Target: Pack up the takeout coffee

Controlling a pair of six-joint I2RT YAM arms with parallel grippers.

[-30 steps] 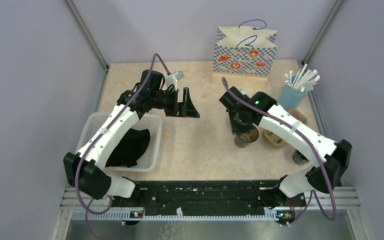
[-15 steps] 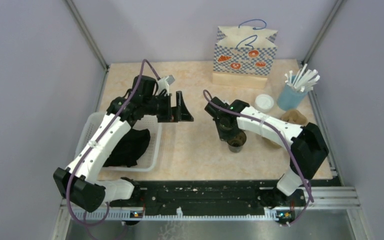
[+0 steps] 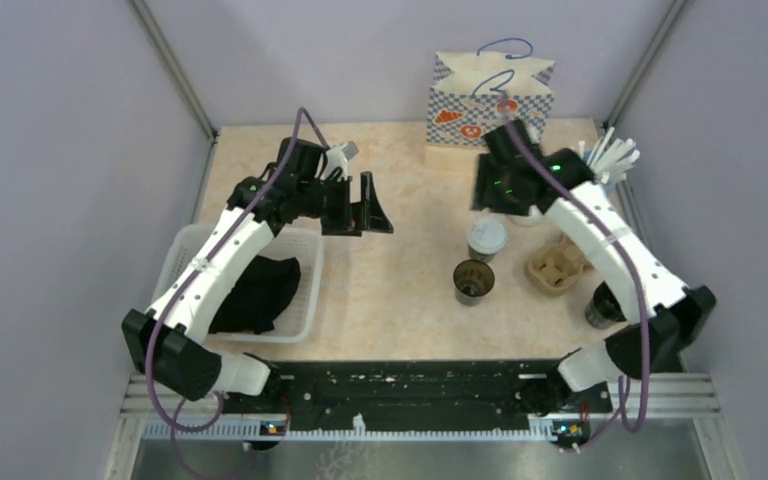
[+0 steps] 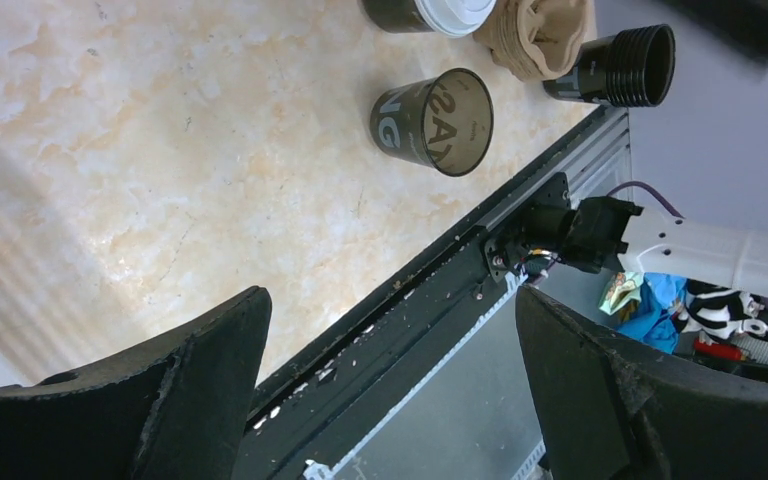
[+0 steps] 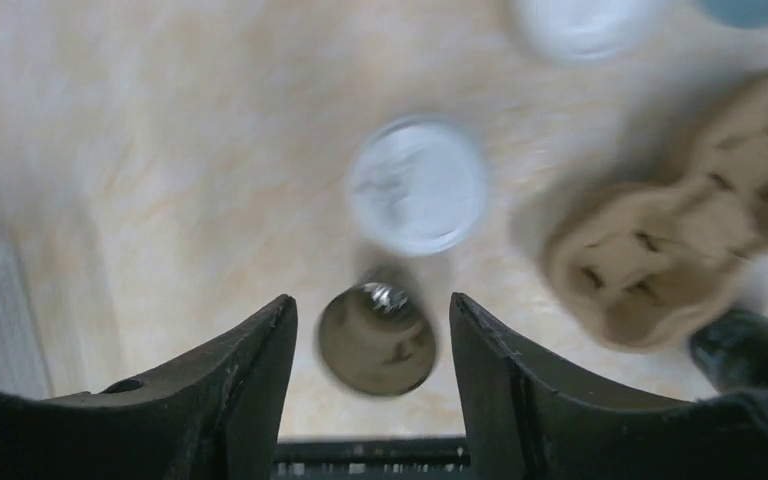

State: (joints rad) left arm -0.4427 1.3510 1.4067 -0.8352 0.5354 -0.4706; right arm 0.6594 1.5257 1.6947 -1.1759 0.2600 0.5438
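**Lidded coffee cup upright on the surface; both pincers spread and holding nothing.**

Top view: the lidded cup (image 3: 486,238) stands mid-surface, with a lidless cup (image 3: 474,282) of the same dark sides just nearer the arms. A pulp cup carrier (image 3: 557,268) lies just to their right. The right pincer (image 3: 497,190) hangs parted and empty between the lidded cup and a patterned paper bag (image 3: 490,100). The left pincer (image 3: 372,208) is spread wide and empty by the far corner of a white basket (image 3: 310,290), well apart from the cups. Left wrist view: the wide-apart fingers frame the lettered lidless cup, with the lidded cup's edge, the carrier and a ribbed black cup (image 4: 615,65) beyond it. Right wrist view, blurred: the lidded cup's white top shows beyond the parted fingers, and the lidless cup sits in the gap between them.
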